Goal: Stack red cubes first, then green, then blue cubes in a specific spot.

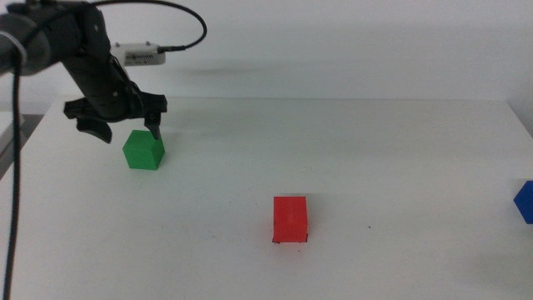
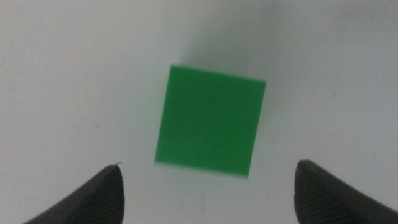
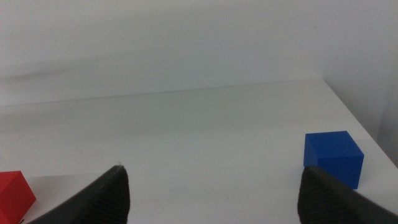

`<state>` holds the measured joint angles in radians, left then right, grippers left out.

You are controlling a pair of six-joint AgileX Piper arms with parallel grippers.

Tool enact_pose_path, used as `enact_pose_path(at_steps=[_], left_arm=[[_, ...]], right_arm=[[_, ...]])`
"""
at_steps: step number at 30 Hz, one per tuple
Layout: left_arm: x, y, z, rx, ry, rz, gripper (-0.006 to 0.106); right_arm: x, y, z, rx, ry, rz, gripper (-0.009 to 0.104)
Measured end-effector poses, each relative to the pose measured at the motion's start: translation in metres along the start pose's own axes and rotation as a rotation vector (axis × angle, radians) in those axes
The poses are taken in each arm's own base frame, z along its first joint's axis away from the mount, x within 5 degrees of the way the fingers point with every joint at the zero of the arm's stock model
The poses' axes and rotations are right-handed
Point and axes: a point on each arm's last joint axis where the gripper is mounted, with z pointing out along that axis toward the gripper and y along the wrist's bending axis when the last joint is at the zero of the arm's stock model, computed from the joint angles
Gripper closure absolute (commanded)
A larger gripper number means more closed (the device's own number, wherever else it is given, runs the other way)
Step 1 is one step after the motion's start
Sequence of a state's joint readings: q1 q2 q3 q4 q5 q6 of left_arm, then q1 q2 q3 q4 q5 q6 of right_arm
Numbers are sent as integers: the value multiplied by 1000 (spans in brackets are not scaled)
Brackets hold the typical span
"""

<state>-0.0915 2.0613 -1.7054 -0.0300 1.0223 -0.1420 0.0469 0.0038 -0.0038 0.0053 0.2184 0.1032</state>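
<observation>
The green cube (image 1: 143,151) rests on the white table at the left. My left gripper (image 1: 129,132) hovers open just above and behind it, one jaw on each side. In the left wrist view the green cube (image 2: 210,121) lies between the spread jaws of that gripper (image 2: 208,167), untouched. The red cube (image 1: 291,219) stands at the front centre on the specific spot (image 1: 306,242), whose dark corner marks peek out at its base. The blue cube (image 1: 525,201) sits at the right edge. My right gripper (image 3: 212,171) waits open, out of the middle view, facing the blue cube (image 3: 333,158) and the red cube (image 3: 13,196).
The table's back edge (image 1: 333,100) runs behind the cubes and its right edge (image 3: 354,118) passes close to the blue cube. A tiny dark speck (image 1: 372,229) lies right of the red cube. The left arm's cable (image 1: 12,167) hangs down at the far left.
</observation>
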Motion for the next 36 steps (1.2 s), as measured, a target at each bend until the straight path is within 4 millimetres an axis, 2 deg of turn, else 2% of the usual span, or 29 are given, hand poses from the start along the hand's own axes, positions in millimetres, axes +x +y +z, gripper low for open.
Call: enact_pose_path(at_steps=[6,9,12,15,17,19,21,22,25,28,31,36], left_arm=[[-6,0,35,2,-25,7,7],[-7,1,50,0,-28,9,15],[-8,1,59,-1,-33,10,37],[-7,1,61,-2,-29,10,71],[-5,0,56,11,-12,-2,90],[-1,-7,44,22,0,-12,101],[9,-23,23,24,-22,-18,102],[18,-37,9,22,-47,-15,102],[62,-93,-32,42,-132,5,100],[104,-140,-57,89,-156,-2,100],[129,-171,-63,101,-159,12,99],[151,-201,-50,69,-115,29,95]], right_arm=[[0,0,0,0,0,0,2],[0,0,0,0,0,0,2],[0,0,0,0,0,0,2],[0,0,0,0,0,0,2],[0,0,0,0,0,0,2],[0,0,0,0,0,0,2],[0,0,0,0,0,0,2],[0,0,0,0,0,0,2],[0,0,0,0,0,0,2],[0,0,0,0,0,0,2],[0,0,0,0,0,0,2],[0,0,0,0,0,0,2]])
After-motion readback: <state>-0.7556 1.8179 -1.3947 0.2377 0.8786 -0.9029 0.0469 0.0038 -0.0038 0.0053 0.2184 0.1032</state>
